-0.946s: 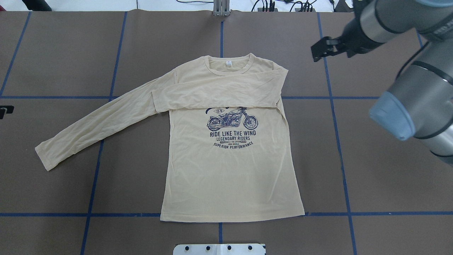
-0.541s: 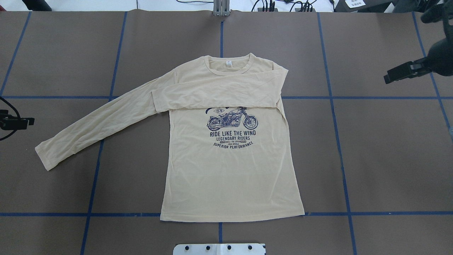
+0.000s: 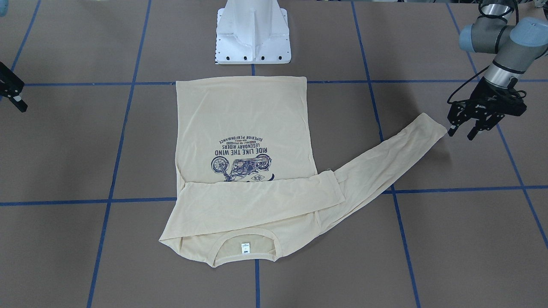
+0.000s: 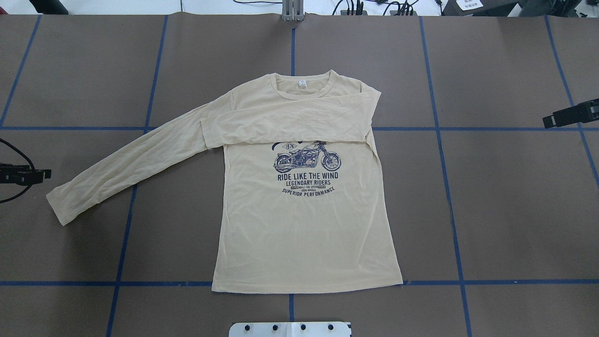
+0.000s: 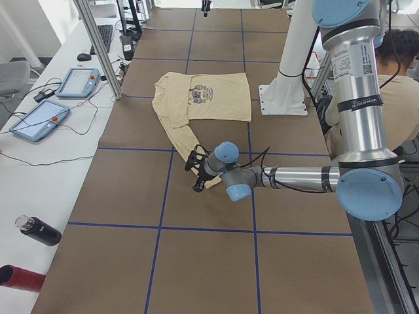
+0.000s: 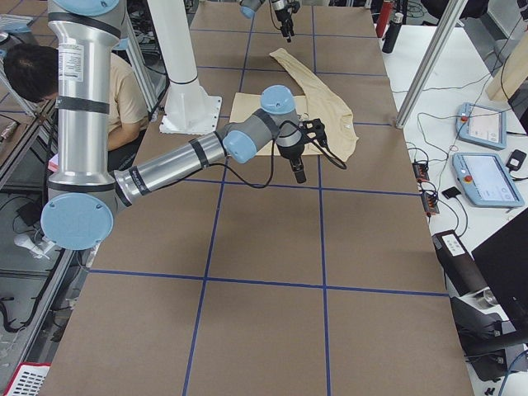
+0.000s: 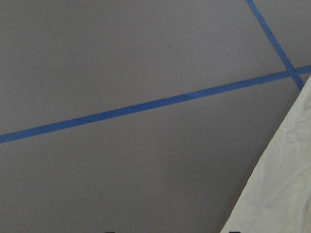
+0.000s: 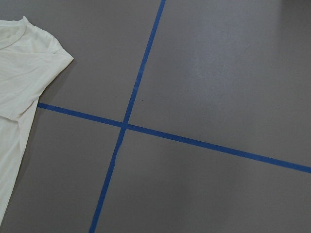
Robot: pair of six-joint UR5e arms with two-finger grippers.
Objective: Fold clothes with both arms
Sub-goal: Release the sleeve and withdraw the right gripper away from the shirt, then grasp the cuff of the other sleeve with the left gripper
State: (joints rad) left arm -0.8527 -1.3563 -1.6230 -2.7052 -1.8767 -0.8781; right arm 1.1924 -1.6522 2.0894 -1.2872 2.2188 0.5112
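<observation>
- Overhead exterior view, nearest the base plate point(image 4: 290, 329): the T-shirt point(image 4: 304, 234) lies flat on the table point(image 4: 514, 210), print up, hem closest;
- further out, the left gripper point(image 3: 460, 135) hangs just beside the outstretched sleeve point(image 4: 117, 173) at its cuff, jaws apart, empty;
- beyond, the folded sleeve point(image 4: 281, 124) crosses the chest; the right gripper point(image 4: 552, 120) is well apart from the shirt, and I cannot tell how its jaws stand;
- farthest, the neck label point(image 4: 303, 84).

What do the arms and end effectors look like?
The left arm and right arm are silver-grey tubes with light-blue joint caps, black bands and a white coded sticker. Black cables run to each wrist. The left end effector and right end effector are black, two-fingered.
</observation>
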